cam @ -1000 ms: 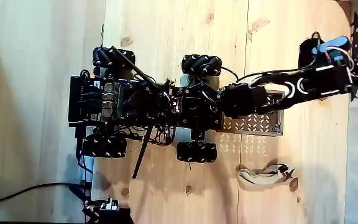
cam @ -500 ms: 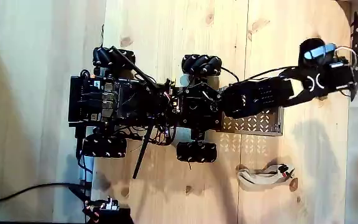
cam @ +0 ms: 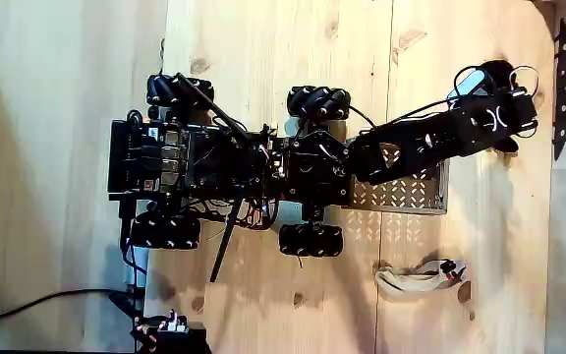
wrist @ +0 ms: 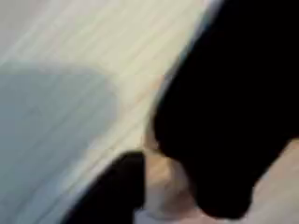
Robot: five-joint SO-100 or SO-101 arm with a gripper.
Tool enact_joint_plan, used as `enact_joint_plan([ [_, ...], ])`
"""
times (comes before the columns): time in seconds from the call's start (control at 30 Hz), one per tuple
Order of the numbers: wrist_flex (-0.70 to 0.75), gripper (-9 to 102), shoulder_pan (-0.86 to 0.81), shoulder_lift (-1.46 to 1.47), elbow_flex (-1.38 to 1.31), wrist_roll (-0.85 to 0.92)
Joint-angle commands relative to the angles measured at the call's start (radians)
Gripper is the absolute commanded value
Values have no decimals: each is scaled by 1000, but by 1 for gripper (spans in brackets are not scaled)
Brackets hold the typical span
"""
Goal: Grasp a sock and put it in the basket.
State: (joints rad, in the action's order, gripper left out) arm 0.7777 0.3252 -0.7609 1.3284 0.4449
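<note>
**Arm reached out past the tray, gripper low over a dark shape**

In the fixed view from above, the black wheeled robot (cam: 234, 167) stands on the pale wooden table (cam: 263, 59) with its black arm (cam: 421, 147) stretched toward the right of the picture. The gripper (cam: 504, 108) sits at the far end of the arm, beyond the upper right corner of the shallow silver-grey perforated metal basket (cam: 406, 192). The basket lies back along the arm from the fingers, toward the robot's body, and the arm crosses over its upper edge.

In the wrist view a large, blurred, all-black rounded mass, likely the small black fabric sock (wrist: 234, 112), lies close ahead of the camera on the light wood, with a dark finger (wrist: 117, 191) just beside it at the lower edge. In the fixed view a dark patch under the gripper may be the same sock, but it merges with the black arm. Whether the fingers are spread or pressed on the fabric cannot be told.

Well away from the fingers, on the other side of the basket, a pale beige sock with red and dark bits (cam: 416, 277) lies flat on the table.
</note>
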Motion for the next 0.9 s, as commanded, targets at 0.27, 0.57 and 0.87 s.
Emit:
enact_joint_plan([
  [0.27,-252,56,61,60,-20,-184],
  [0.57,-328,42,67,144,-31,-224],
  [0.87,-77,39,20,265,-299,-370],
])
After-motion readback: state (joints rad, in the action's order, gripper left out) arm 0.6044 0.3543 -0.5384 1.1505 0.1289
